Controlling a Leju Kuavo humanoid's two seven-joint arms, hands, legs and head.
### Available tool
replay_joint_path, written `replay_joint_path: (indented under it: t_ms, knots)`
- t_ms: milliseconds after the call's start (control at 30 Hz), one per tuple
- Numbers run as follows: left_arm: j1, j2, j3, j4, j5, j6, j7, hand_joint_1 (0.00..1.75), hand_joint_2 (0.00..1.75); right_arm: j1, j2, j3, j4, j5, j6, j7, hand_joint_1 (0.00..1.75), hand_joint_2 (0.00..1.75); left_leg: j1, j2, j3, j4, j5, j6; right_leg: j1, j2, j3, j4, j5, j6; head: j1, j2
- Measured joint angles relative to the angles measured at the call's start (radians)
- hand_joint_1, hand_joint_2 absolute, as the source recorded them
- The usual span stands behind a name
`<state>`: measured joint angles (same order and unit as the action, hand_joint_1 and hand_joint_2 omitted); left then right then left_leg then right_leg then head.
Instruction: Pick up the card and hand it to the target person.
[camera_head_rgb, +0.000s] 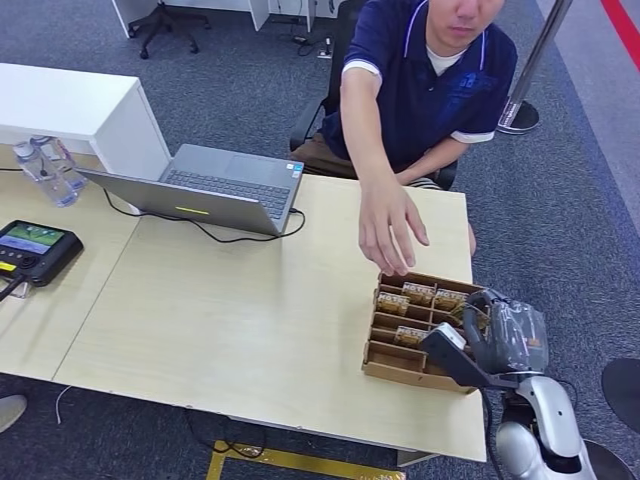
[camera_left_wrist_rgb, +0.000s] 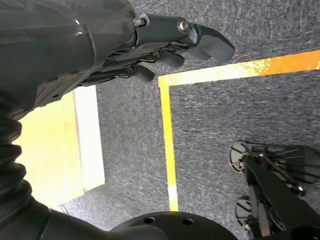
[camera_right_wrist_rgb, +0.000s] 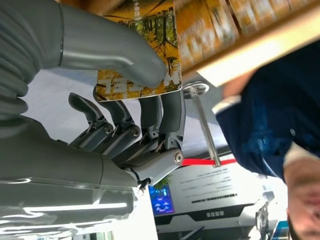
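Observation:
A yellow card (camera_right_wrist_rgb: 162, 35) printed with autumn trees is pinched between the thumb and the fingers of my right hand (camera_right_wrist_rgb: 124, 125). In the head view my right hand (camera_head_rgb: 494, 340) sits over the near right corner of a brown cardboard box (camera_head_rgb: 392, 372) that holds rows of similar cards (camera_head_rgb: 419, 294). The box stands at the table's right front. A seated person in a dark blue shirt (camera_head_rgb: 423, 80) stretches a hand (camera_head_rgb: 389, 225) out above the box's far side. My left hand (camera_left_wrist_rgb: 151, 45) hangs by the floor, fingers apart and holding nothing.
An open grey laptop (camera_head_rgb: 219, 185) with a black cable stands at the table's back middle. A black handheld screen (camera_head_rgb: 34, 250) and a clear plastic bottle (camera_head_rgb: 49, 170) are at the far left. The table's right edge (camera_head_rgb: 472, 300) runs just beside the box.

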<state>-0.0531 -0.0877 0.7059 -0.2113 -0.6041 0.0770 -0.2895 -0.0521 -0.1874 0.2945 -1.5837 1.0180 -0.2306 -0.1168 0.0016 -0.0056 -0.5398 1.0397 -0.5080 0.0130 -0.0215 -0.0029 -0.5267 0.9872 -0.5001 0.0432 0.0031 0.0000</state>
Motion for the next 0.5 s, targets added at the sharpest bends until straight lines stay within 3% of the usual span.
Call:
replay_joint_path:
  t_ms: [267,500]
  knots:
    - [0.0,0.0,0.01,0.0,-0.013,-0.013,-0.004,0.0,1.75,-0.091,-0.073,-0.075,-0.109,-0.276,0.148,-0.122,1.59,1.75,0.0,0.0,0.0,0.0,0.0,0.0,0.0,0.0,0.0,0.0,0.0,0.0,0.0,0.0]
    - [-0.001,0.0,0.015,0.0,-0.032,-0.019,0.0,0.0,1.75,-0.239,-0.136,-0.174,-0.08,-0.576,0.347,-0.226,1.59,1.75,0.0,0.0,0.0,0.0,0.0,0.0,0.0,0.0,0.0,0.0,0.0,0.0,0.0,0.0]
